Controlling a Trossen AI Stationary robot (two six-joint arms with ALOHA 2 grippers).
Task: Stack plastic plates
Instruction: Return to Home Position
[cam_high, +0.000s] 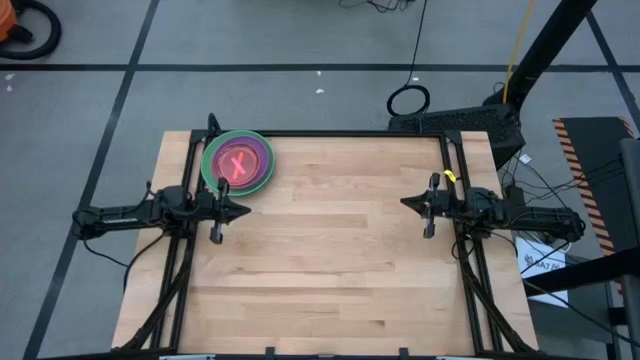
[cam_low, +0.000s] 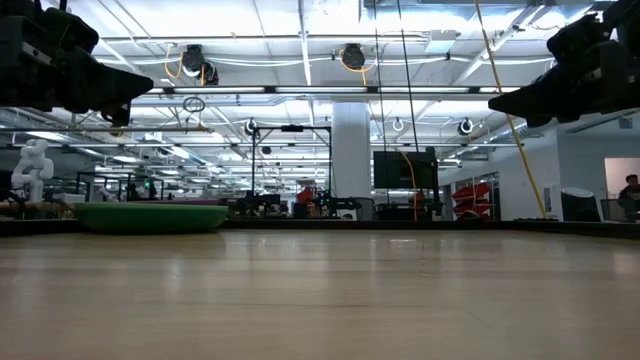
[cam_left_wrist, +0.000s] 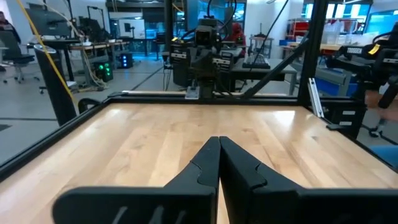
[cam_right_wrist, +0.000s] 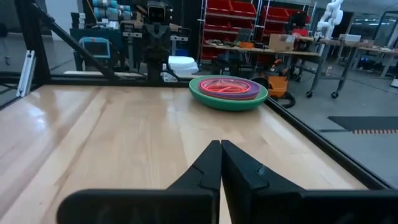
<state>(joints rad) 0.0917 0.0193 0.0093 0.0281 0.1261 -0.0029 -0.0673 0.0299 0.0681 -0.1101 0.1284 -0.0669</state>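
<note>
A stack of plastic plates (cam_high: 238, 162) rests on the table's far left corner: a green plate at the bottom, purple and red-orange ones nested in it, a pinkish plate on top. The right wrist view shows the stack (cam_right_wrist: 228, 90) across the table; the low view shows its green edge (cam_low: 150, 216). My left gripper (cam_high: 246, 211) hovers shut just on the near side of the stack, above the table. My right gripper (cam_high: 404, 203) hovers shut at the table's right side, pointing left. Both show shut in their wrist views (cam_left_wrist: 219, 144) (cam_right_wrist: 221, 148).
A black frame (cam_high: 330, 134) runs along the table's far edge and down both sides. The wood between the two grippers (cam_high: 325, 230) holds nothing. Cables and equipment lie on the floor beyond the right edge (cam_high: 560, 250).
</note>
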